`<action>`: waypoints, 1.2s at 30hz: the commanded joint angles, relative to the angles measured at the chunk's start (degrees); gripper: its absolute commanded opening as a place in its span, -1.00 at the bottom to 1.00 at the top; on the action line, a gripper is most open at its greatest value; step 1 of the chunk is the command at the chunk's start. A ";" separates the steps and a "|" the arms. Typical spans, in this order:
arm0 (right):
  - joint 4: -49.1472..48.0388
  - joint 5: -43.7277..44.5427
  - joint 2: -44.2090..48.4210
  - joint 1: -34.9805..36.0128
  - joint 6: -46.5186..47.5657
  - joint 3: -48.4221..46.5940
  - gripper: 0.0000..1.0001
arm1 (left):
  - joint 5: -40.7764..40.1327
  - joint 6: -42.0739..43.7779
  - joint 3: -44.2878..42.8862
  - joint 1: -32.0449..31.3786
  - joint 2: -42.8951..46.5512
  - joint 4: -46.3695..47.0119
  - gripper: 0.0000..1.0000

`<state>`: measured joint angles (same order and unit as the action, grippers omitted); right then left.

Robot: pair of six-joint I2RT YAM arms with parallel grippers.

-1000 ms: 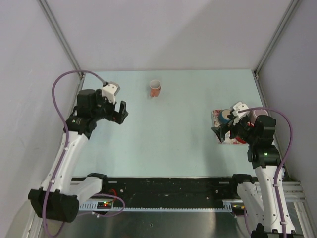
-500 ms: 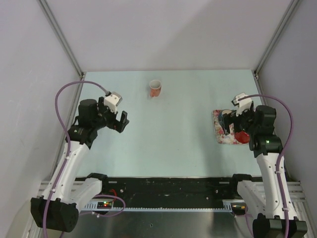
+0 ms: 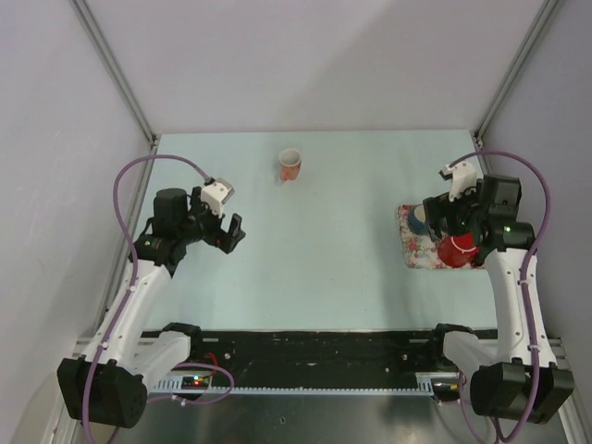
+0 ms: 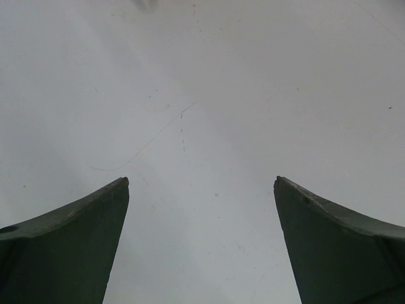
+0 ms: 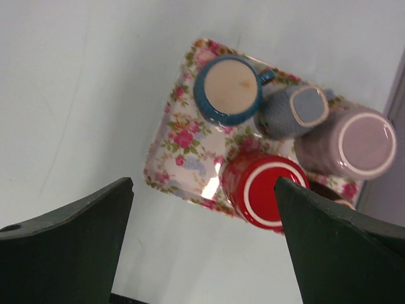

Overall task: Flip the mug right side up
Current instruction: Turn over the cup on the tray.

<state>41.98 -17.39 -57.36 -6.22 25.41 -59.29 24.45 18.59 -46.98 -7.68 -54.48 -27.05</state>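
Observation:
A floral tray (image 5: 183, 136) holds several mugs. The red mug (image 5: 264, 190) and the purple mug (image 5: 354, 144) stand bottom up. A grey-blue mug (image 5: 297, 111) leans between the purple mug and a blue one. The blue mug (image 5: 228, 88) shows a cream round face; I cannot tell whether that is its inside or its base. My right gripper (image 5: 202, 182) is open and empty above the tray's near edge, the red mug by its right finger. In the top view it (image 3: 438, 225) hovers over the tray (image 3: 412, 250). My left gripper (image 3: 227, 231) is open and empty over bare table (image 4: 201, 182).
An orange mug (image 3: 290, 165) stands mouth up at the far middle of the table. The tray lies close to the right wall frame (image 3: 490, 176). Pale walls close the table on the left, far and right sides.
My right arm has moved a little to the right. My left arm has pulled back a little toward the near side.

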 commanded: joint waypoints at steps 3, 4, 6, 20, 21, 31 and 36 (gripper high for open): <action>10.21 -0.01 -1.40 -7.71 7.15 -3.74 0.95 | 3.06 1.74 0.53 0.34 0.13 2.75 0.99; 11.49 -0.98 -1.68 -9.18 8.27 -3.82 0.93 | 3.23 1.77 0.55 0.36 -0.08 2.77 0.99; 14.30 -3.16 -2.20 -12.38 10.56 -3.84 0.89 | 3.94 1.84 0.61 0.38 -0.45 2.90 0.99; 22.00 -6.45 -3.06 -24.77 24.80 0.20 0.81 | 8.09 3.36 2.00 0.47 -0.75 2.86 0.99; 21.91 -6.35 -3.12 -25.05 25.71 0.74 0.81 | 8.21 3.42 1.99 0.43 -1.04 2.87 0.99; 16.64 -7.53 -8.27 -28.20 30.46 4.00 0.82 | 7.73 4.82 2.83 0.48 -1.74 2.87 0.99; 14.34 -9.57 -12.51 -28.78 31.70 3.98 0.84 | 7.12 5.02 2.96 0.41 -2.37 2.88 0.99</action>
<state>59.55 -24.32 -67.72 -34.39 54.89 -55.18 30.70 21.87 -44.23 -7.57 -56.55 -25.54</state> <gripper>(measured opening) 0.916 0.996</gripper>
